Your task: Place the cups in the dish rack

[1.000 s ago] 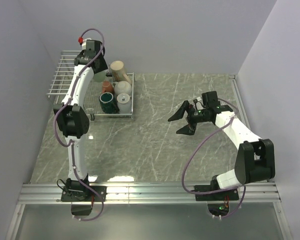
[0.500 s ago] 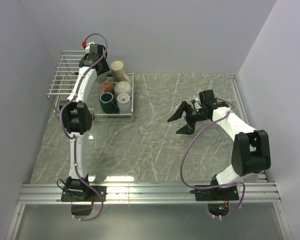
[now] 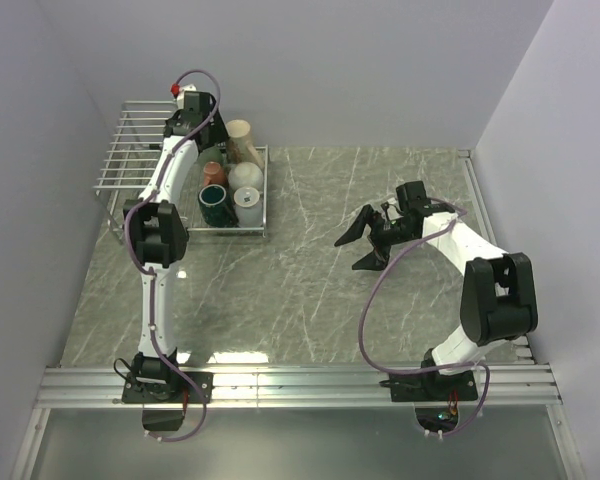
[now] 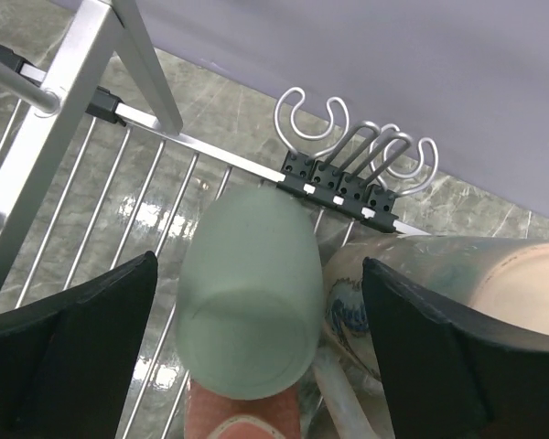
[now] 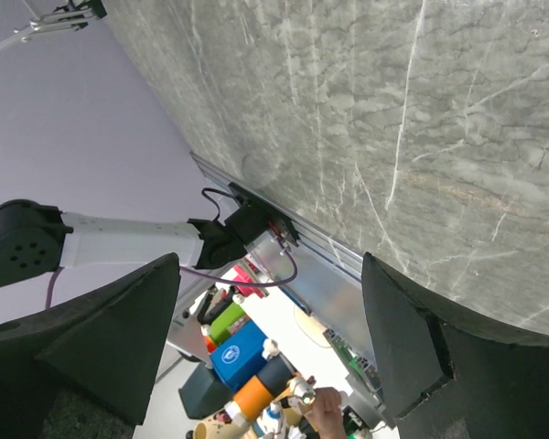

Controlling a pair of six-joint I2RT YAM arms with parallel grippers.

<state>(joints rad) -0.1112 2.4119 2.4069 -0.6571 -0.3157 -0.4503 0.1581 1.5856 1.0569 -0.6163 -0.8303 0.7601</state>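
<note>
**A:** Starting at the left: where are the cups, and what is the left arm doing?

**B:** Every cup in view is inside the dish rack (image 3: pixel 132 150). The left gripper (image 4: pixel 256 265) hangs over the rack's far end. Its fingers are spread wide on either side of the pale green cup (image 4: pixel 247 311) and appear to touch neither side.

**A:** How would that cup handle?

**B:** It looks like matte ceramic, so he would judge it stiff, fairly heavy for its size, slick under the pads and liable to chip against metal wire. Its handle is out of sight, so the safest hold is probably across the round body, squarely, so that it cannot roll.

**A:** And how does it look?

**B:** It is a matte, soft green with rounded shoulders, and one round end is turned towards the wrist camera. It rests against the orange-red cup (image 4: pixel 221 407) below it. The beige cup (image 4: pixel 494 283) lies tilted close on its right, with a printed pattern on its own side. From above, the cream-white cup (image 3: pixel 245 176) and the dark green-black cup (image 3: pixel 215 204) crowd the same tray.

**A:** So there is little room?

**B:** Very little, so any lift risks knocking a neighbour.

**A:** And further right?

**B:** The right gripper (image 3: pixel 350 252) hovers over the bare table (image 3: pixel 310 290), well away from the rack. Its fingers are wide apart and hold nothing.
</note>
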